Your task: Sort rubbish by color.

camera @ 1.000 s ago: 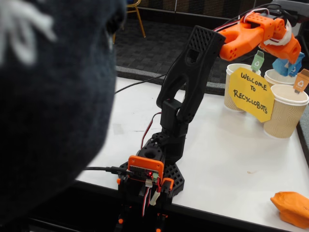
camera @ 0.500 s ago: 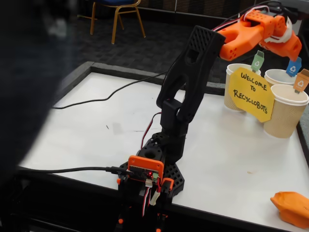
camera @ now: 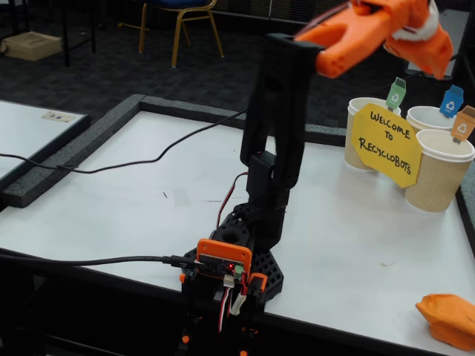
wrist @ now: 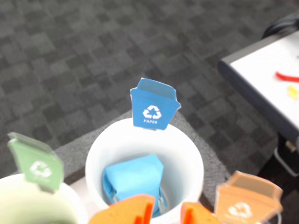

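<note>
In the wrist view the blue wad (wrist: pixel 133 179) lies inside the cup with the blue flag (wrist: pixel 154 109), just beyond my gripper (wrist: pixel 167 213). The orange fingertips (wrist: pixel 124 211) stand apart with nothing between them. In the fixed view the gripper (camera: pixel 438 59) hangs high above the three cups at the right. The orange wad (camera: pixel 449 319) lies on the table at the front right corner, far from the gripper.
Three ribbed cups stand together at the right: green-flagged (camera: pixel 362 137), blue-flagged (camera: pixel 429 117) and orange-flagged (camera: pixel 441 174). A yellow sign (camera: pixel 386 144) leans against them. A black cable (camera: pixel 148 159) crosses the white table (camera: pixel 148 215). Another table edge (wrist: pixel 261 88) shows beyond the cups.
The blue wad, held above the cups a second ago, has left the gripper and lies in the blue-flagged cup. The arm has risen. The dark shape blocking the left has gone.
</note>
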